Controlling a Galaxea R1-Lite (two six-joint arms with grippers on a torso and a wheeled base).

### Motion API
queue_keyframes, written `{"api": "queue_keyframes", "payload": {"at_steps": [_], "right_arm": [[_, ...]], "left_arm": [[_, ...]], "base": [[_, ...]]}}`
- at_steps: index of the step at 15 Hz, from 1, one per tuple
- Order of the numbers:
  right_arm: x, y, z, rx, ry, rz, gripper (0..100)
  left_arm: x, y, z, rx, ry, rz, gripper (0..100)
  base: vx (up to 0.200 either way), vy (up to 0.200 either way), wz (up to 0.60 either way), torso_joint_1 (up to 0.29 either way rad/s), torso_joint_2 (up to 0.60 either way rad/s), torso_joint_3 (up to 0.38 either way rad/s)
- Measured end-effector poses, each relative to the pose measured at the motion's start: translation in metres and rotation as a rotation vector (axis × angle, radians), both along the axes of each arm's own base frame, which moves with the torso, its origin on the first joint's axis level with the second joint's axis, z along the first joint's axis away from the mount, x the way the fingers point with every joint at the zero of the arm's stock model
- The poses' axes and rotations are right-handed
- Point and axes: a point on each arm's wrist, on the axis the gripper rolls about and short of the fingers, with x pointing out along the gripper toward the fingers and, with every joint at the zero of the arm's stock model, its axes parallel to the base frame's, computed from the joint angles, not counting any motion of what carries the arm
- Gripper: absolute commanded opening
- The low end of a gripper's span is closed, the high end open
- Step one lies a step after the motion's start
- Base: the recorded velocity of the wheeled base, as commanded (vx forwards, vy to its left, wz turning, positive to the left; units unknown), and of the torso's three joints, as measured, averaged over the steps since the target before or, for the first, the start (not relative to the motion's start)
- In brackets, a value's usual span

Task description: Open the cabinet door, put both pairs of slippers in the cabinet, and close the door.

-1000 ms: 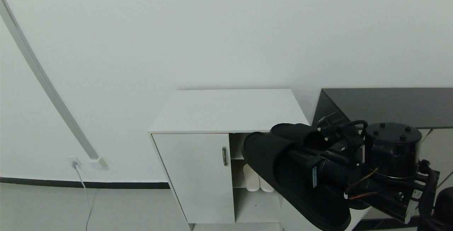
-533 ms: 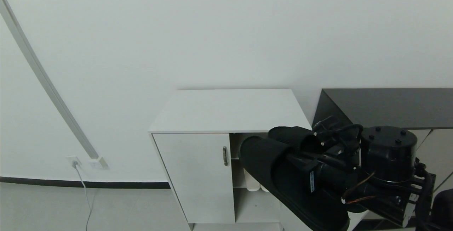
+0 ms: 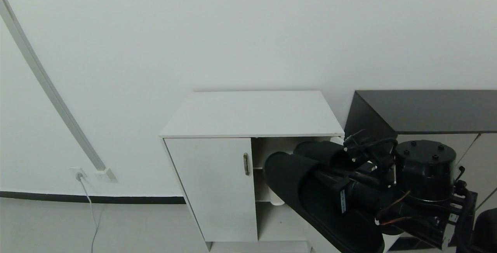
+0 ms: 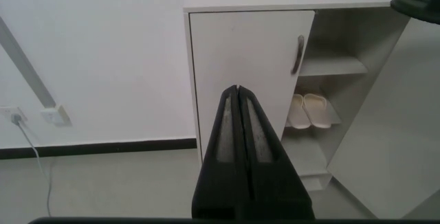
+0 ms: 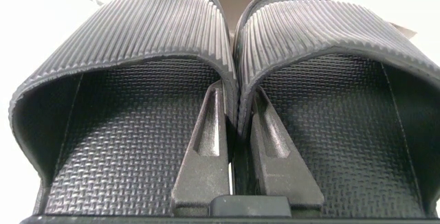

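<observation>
The white cabinet (image 3: 252, 113) stands against the wall; its left door (image 3: 211, 187) with a metal handle (image 3: 245, 163) is closed and its right side stands open. A white pair of slippers (image 4: 313, 109) lies on the middle shelf. My right gripper (image 5: 236, 107) is shut on the black pair of slippers (image 5: 158, 80), one finger inside each strap and the two inner strap walls pinched between them. The black slippers (image 3: 306, 183) hang in front of the open compartment, toes toward it. Facing the closed door from a distance, my left gripper (image 4: 238, 90) is shut and holds nothing.
The open right door (image 4: 392, 135) swings out toward me beside the compartment. A dark-topped unit (image 3: 427, 109) stands right of the cabinet. A wall socket with a cable (image 3: 79, 175) and a slanted conduit (image 3: 46, 86) are at the left.
The head view has shifted slightly. My right gripper has barely moved the black slippers, but they now cover more of the white pair.
</observation>
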Motion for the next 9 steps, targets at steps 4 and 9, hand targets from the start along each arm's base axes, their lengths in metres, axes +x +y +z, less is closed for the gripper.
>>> {"api": "queue_keyframes", "payload": {"at_steps": [4, 9], "right_arm": [[-0.0004, -0.0001, -0.0009, -0.002, 0.003, 0.001, 0], [-0.0016, 0.0004, -0.0015, -0.005, 0.005, 0.005, 0]], "left_arm": [[0.0000, 0.0000, -0.0001, 0.000, 0.001, 0.000, 0], [0.0000, 0.0000, 0.0000, 0.000, 0.000, 0.000, 0]], "base": [[0.000, 0.000, 0.00, -0.223, 0.51, 0.290], [0.000, 0.000, 0.00, -0.220, 0.54, 0.326]]}}
